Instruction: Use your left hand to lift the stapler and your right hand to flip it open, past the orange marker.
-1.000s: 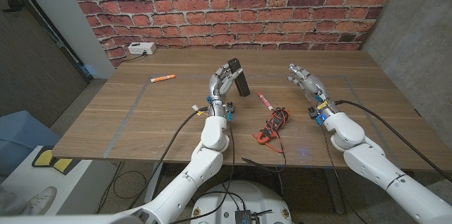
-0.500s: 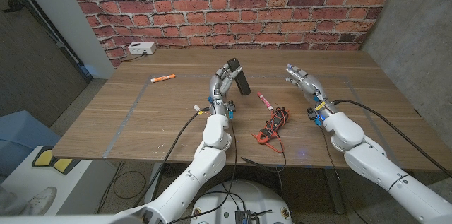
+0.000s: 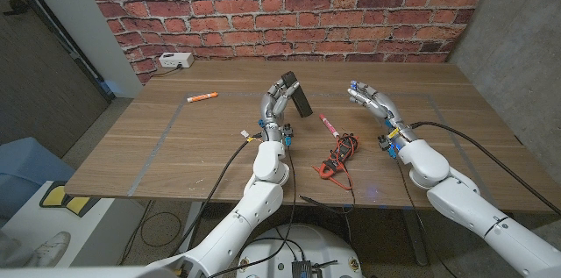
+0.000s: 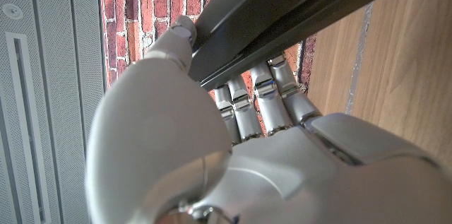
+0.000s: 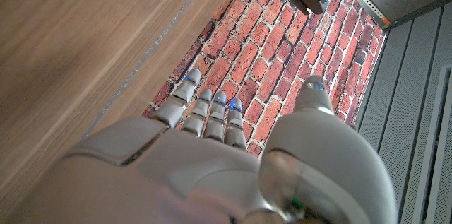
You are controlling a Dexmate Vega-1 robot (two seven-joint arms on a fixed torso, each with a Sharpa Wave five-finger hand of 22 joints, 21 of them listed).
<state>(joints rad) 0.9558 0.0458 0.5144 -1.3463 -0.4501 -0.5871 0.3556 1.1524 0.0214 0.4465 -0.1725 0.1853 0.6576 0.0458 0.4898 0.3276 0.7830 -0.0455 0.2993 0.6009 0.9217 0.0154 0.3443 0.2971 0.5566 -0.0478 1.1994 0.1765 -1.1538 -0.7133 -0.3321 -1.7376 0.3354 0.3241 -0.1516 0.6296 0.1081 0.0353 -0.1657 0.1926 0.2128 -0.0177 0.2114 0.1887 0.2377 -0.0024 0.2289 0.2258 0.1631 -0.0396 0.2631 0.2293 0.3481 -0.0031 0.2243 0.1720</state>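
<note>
While our left hand point(image 3: 276, 103) grips the black stapler point(image 3: 296, 96) above the table point(image 3: 175, 151), our right hand point(image 3: 372, 103) hangs nearby. Its fingers are spread, holding nothing.

The stapler point(image 3: 296, 95) is black, with a dark grey underside in the left wrist view point(image 4: 296, 12). Both hands, left point(image 3: 275, 104) and right point(image 3: 375, 104), are silver-grey with pale metallic fingers; the right fingertips point(image 5: 220, 97) show small blue marks. The arms are glossy white, with blue and yellow tags at the wrists. The table point(image 3: 131, 151) is warm brown wood grain with faint pale lines marking a rectangle. The marker point(image 3: 202, 97) near the left edge is orange with a white band. The pen point(image 3: 330, 125) is red and white. The bundle point(image 3: 340, 154) is red and black. The wall point(image 3: 280, 6) is red brick with light mortar. The box point(image 3: 174, 60) at the far-left corner is white.
</note>
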